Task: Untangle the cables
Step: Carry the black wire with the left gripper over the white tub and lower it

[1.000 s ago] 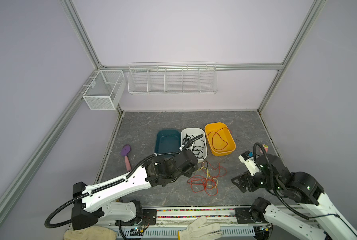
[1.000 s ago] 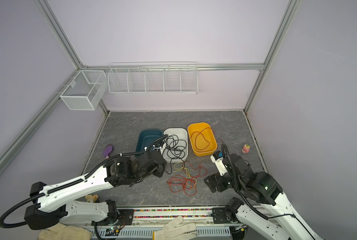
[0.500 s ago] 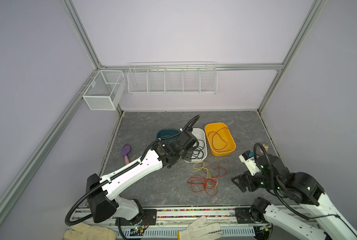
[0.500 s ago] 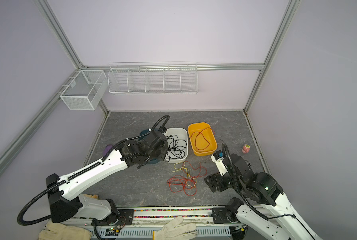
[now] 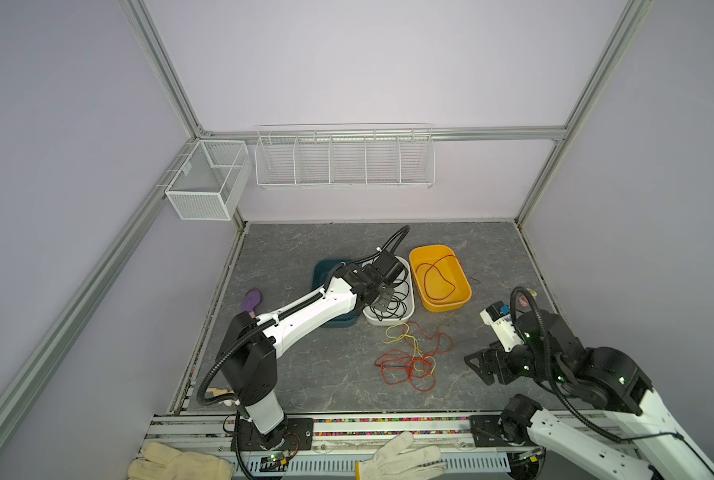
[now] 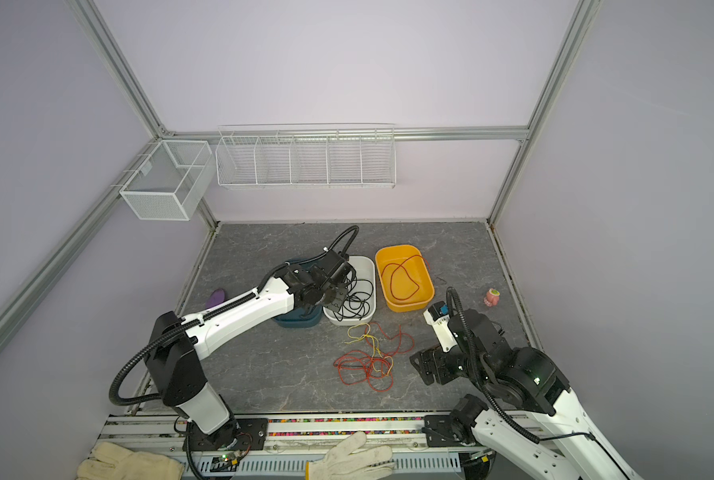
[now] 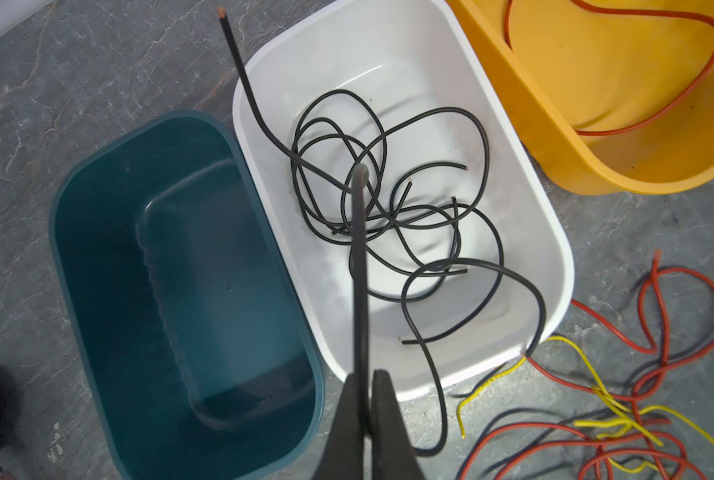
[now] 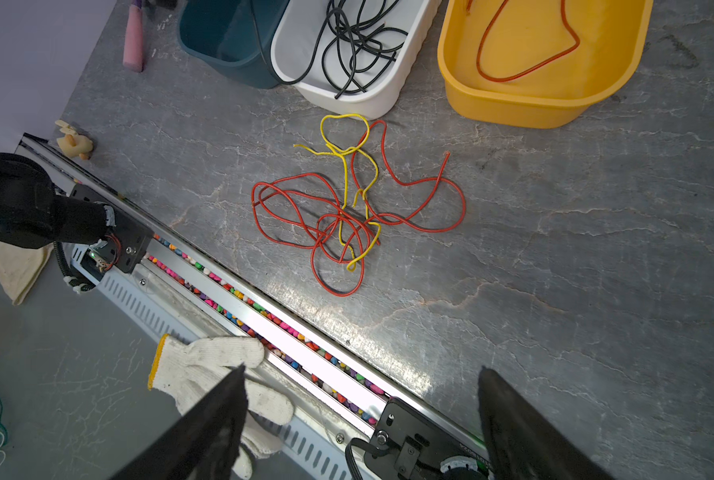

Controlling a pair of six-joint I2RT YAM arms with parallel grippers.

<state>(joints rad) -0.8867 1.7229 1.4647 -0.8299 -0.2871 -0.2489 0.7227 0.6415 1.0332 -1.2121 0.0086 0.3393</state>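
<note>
Left end effector [image 7: 363,384] clenched a black cable [image 7: 359,249] over the white bin [image 7: 388,45], apparently sorting colours; right end effector [image 8: 361,374] hung released.

Pale lilac walls [image 5: 347,62] close the cell on three sides, plain and evenly lit; aluminium posts [image 5: 160,66] run up the two back corners; a crossbar [image 5: 492,134] joins them along the back wall; a white wire rack [image 5: 344,157] of five compartments hangs from it; a white mesh basket [image 5: 206,183] hangs at the left, beside the corner; the table [image 5: 338,386] is grey, veined like stone; a slotted metal rail [image 5: 388,424] edges its front.
</note>
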